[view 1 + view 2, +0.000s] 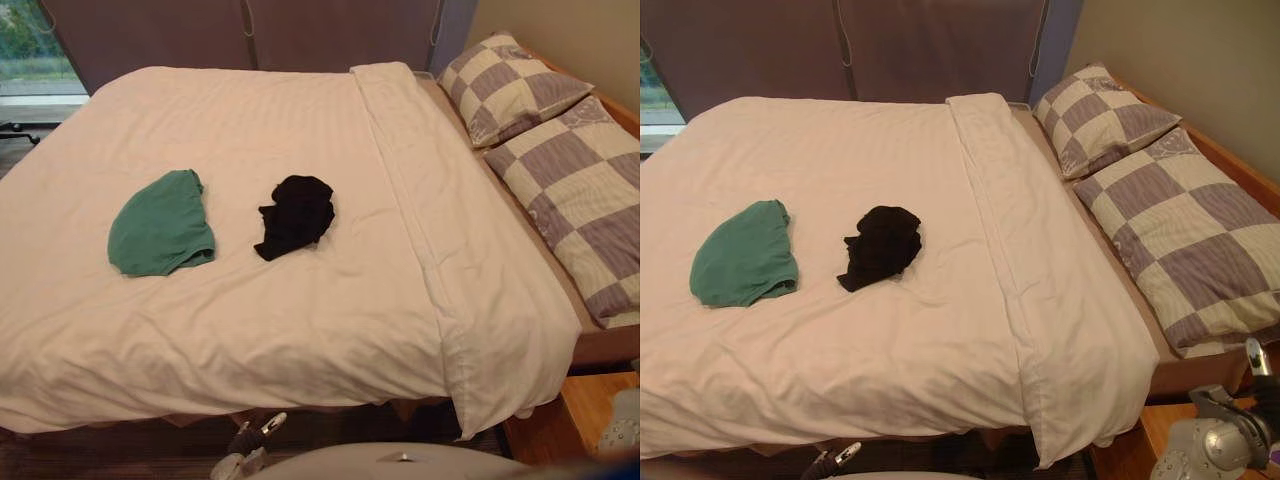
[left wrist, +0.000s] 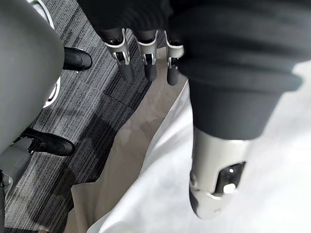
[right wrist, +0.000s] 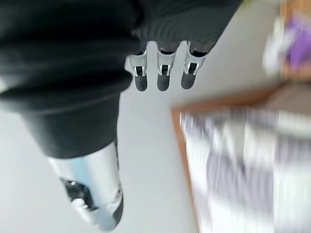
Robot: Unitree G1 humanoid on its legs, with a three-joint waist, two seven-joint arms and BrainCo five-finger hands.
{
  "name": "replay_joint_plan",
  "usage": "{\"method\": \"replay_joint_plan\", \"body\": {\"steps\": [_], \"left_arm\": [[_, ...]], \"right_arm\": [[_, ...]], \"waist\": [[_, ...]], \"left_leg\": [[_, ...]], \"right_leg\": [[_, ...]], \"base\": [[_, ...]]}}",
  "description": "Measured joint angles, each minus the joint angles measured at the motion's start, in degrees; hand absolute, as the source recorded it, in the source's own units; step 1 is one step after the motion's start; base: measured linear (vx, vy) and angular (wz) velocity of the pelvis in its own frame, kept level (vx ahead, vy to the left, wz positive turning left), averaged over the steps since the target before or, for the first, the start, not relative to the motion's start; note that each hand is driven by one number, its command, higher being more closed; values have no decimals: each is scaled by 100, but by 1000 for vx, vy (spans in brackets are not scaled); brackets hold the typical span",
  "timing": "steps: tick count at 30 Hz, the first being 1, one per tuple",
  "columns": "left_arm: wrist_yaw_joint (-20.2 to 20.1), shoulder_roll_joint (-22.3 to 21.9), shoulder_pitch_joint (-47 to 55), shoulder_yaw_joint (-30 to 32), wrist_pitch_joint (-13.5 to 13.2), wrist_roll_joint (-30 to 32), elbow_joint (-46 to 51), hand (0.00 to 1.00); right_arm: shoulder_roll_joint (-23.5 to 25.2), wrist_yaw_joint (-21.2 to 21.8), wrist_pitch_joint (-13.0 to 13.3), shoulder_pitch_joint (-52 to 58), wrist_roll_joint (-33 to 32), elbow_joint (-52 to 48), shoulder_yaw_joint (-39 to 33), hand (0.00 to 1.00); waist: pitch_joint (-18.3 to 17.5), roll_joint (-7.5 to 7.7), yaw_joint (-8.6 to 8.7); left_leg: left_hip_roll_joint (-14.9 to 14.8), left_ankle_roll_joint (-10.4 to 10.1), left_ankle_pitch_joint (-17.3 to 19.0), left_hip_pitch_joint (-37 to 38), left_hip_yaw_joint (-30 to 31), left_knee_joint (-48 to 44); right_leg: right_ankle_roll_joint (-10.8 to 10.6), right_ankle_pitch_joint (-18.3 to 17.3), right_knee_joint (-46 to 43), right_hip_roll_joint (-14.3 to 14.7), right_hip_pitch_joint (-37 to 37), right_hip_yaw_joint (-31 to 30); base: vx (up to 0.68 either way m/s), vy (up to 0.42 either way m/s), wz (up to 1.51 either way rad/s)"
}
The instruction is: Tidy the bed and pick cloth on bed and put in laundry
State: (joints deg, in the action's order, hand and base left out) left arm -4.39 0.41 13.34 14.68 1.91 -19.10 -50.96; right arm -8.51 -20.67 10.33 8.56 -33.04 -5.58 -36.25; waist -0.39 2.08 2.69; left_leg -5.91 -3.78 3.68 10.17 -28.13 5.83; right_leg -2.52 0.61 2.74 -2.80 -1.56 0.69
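Silver left hand (image 2: 146,53): your fingers hang straight and slightly apart, empty, beside the bed (image 1: 250,120) at its near edge.
Green cloth (image 1: 160,225): bunched on the bed's left part.
Black cloth (image 1: 295,213): crumpled mid-bed, apart from the green.
Right hand (image 3: 163,73): fingers straight, empty, by the bed's near right corner.

I am logging finishes. Duvet (image 1: 250,300): white cloth, matt, finely striped, creasing softly. Green cloth (image 1: 160,225): matt, soft. Black cloth (image 1: 295,215): matt, crumpling. Pillows (image 1: 1170,235): checked cloth, matt. Bed frame (image 1: 622,112): wood, shining faintly. Carpet (image 2: 92,97): grey, rough, ribbed. Left hand (image 2: 214,170): silver fingers (image 2: 125,58) glinting smooth, tips dark; cover black, matt, ribbed.
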Motion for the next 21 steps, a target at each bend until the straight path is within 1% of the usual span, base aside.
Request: {"method": "replay_joint_plan", "body": {"steps": [1,3,4,5,6,7,8,10,11,12,13,16,18,19,21], "left_arm": [[3,3,0,-3,1,0,0,0],[23,21,3,-57,5,1,-4,0],[29,32,4,-92,5,3,-4,0],[55,46,7,-144,4,4,-7,0],[65,69,14,-208,2,2,-12,0],[66,86,12,-257,2,-1,-16,0],[62,121,-22,-375,1,-15,-25,0],[52,225,-119,-580,10,-75,-24,0],[39,238,-220,-678,18,-205,-37,0],[-5,260,-389,-712,18,-285,-120,0],[-25,272,-470,-734,21,-286,-177,0],[-57,324,-886,-802,52,-415,-205,0],[-48,306,-1151,-803,82,-458,-144,0],[-39,292,-1233,-803,99,-461,-92,0],[-31,240,-1320,-808,110,-494,45,0]], "right_arm": [[-61,380,-5,-38,-311,0,201,100],[-153,1233,-115,-222,-1031,65,736,100],[-153,1364,-130,-274,-1152,115,863,100],[-152,1581,-188,-457,-1363,316,1159,100],[-148,1674,-242,-674,-1553,610,1467,100],[-143,1697,-252,-772,-1619,770,1616,100],[-106,1696,-255,-935,-1773,1055,1847,100],[-86,1667,-240,-1289,-1971,1420,2056,100],[-88,1597,-182,-1648,-2030,1599,2109,100],[-107,1525,-90,-2055,-2086,1761,2106,100],[-117,1476,-41,-2258,-2090,1866,2105,100],[-248,1229,99,-3296,-2366,2416,2095,100],[-385,1136,134,-3671,-2563,2567,2093,100],[-381,1125,140,-3782,-2626,2571,2095,100],[-367,1081,144,-3879,-2657,2569,2101,100]], "waist": [[-6,1,-3],[-22,-24,-37],[-21,-15,-44],[-21,-22,-66],[-8,-51,-103],[18,-77,-137],[56,-91,-211],[120,-141,-250],[304,-185,-275],[576,-249,-288],[693,-265,-296],[1370,-301,-333],[1763,-372,-371],[1922,-409,-370],[2105,-463,-380]], "left_leg": [[3,2,-5,-3,36,-1],[12,5,-13,2,137,-1],[14,8,-17,-3,179,-1],[16,10,-22,-13,220,-1],[19,13,-28,-33,239,-1],[22,16,-32,-57,253,-1],[34,26,-55,-161,306,0],[70,57,-116,-404,400,-4],[101,99,-184,-549,459,-25],[131,135,-255,-712,535,-31],[140,152,-287,-802,556,-32],[166,202,-399,-1239,646,-112],[178,216,-407,-1529,659,-241],[186,221,-410,-1613,655,-280],[198,230,-416,-1751,638,-311]], "right_leg": [[0,0,18,-8,-22,33],[-26,-29,38,-30,-90,147],[-30,-41,34,-36,-102,178],[-26,-56,27,-43,-108,224],[-27,-60,27,-47,-97,240],[-27,-60,28,-50,-78,250],[-27,-60,22,-64,9,298],[-30,-59,-11,-104,217,375],[-43,-30,-69,-140,399,396],[-49,10,-106,-171,544,439],[-42,39,-113,-180,626,454],[-29,152,-169,-220,1035,454],[-29,156,-320,-265,1322,449],[-30,156,-363,-282,1419,441],[-36,161,-428,-301,1591,387]], "base": [[2,-3,15],[4,-9,24],[8,-12,26],[4,-14,17],[-3,-15,13],[-10,-19,12],[-32,-21,25],[-41,-14,27],[-69,-5,23],[-87,-8,24],[-95,-12,21],[-95,-12,12],[-90,-3,9],[-71,4,1],[-39,10,-6]]}}
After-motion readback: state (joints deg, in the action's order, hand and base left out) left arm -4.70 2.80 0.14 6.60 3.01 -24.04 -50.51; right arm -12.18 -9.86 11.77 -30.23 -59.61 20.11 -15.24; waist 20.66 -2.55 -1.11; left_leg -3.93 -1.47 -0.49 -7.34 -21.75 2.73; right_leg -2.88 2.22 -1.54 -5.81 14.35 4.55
